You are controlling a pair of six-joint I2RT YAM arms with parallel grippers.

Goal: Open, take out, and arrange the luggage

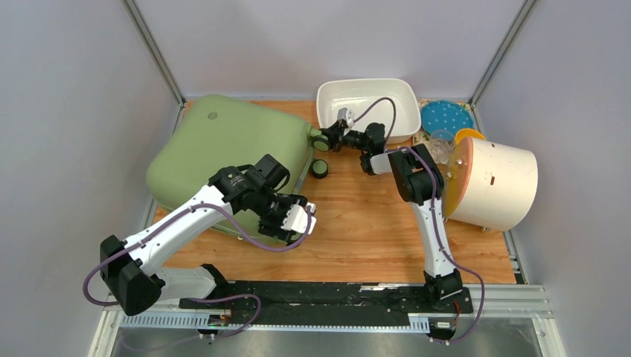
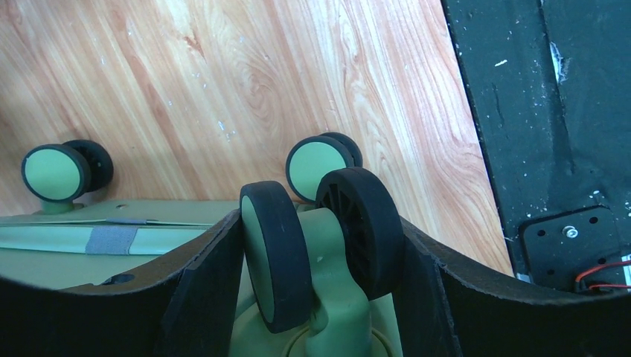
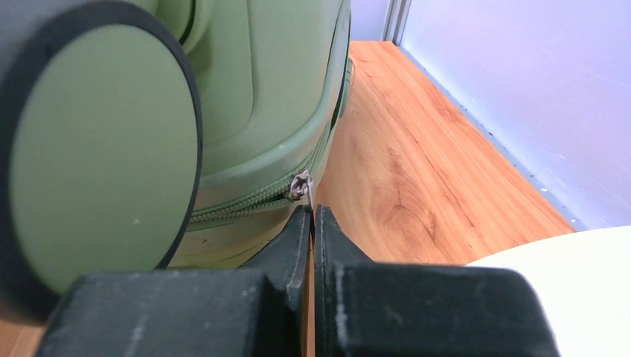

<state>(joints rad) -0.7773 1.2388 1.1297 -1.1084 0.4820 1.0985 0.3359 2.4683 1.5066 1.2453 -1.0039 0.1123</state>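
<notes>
Sage-green luggage (image 1: pixel 223 145), plain shell. Wheels (image 2: pixel 271 253) pale green in middle, black round rim. Green zip (image 3: pixel 245 204), silver zip pull (image 3: pixel 300 184). Orange-brown table (image 1: pixel 357 223), wavy wood lines. White tub (image 1: pixel 321 100). Cream cylinder (image 1: pixel 502 182), orange end. Blue disc (image 1: pixel 446 117), white dots. Purple cables (image 1: pixel 260 244) on white-and-black arms (image 1: pixel 186 219).

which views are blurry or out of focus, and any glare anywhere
right wrist: near luggage wheel and right gripper blurred, zipper pull sharper; left wrist: caster wheels and table grain crisp; top external: even light, soft shadows under the arms, no harsh glare
</notes>
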